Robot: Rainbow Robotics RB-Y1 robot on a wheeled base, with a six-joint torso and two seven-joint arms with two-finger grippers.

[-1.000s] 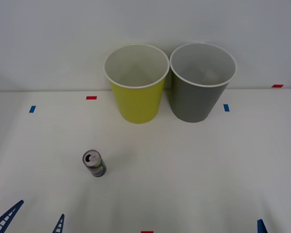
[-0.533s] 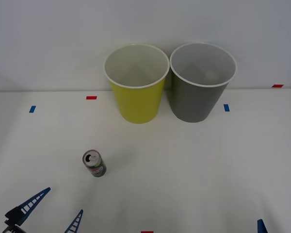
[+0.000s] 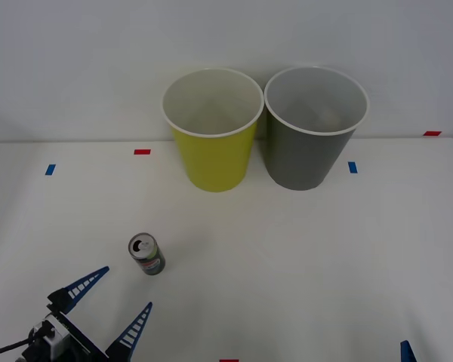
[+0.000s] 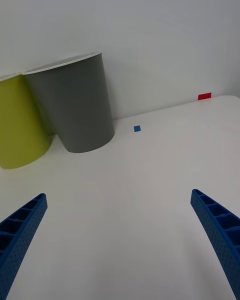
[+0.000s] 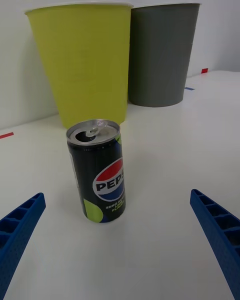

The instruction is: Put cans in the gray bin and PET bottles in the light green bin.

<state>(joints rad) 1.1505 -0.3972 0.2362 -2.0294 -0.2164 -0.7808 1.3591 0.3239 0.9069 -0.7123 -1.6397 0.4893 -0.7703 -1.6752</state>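
A small dark can (image 3: 146,253) with a silver opened top stands upright on the white table (image 3: 302,256), left of centre. My left gripper (image 3: 127,287) is open just short of the can, with the can (image 5: 97,172) in line with the gap between its blue fingers. The light green bin (image 3: 211,162) and the gray bin (image 3: 306,162) stand side by side at the back, against the wall. My right gripper (image 4: 118,195) is open at the front right, with the gray bin (image 4: 75,105) ahead of it. PET bottles are out of view.
Small red tape marks (image 3: 142,151) and blue tape marks (image 3: 352,167) dot the table. A white wall rises right behind the bins. Bare table lies between the can and the bins and across the right half.
My left gripper has moved forward from the table's front edge towards the can, staying open. The can, the bins and the right gripper have not moved.
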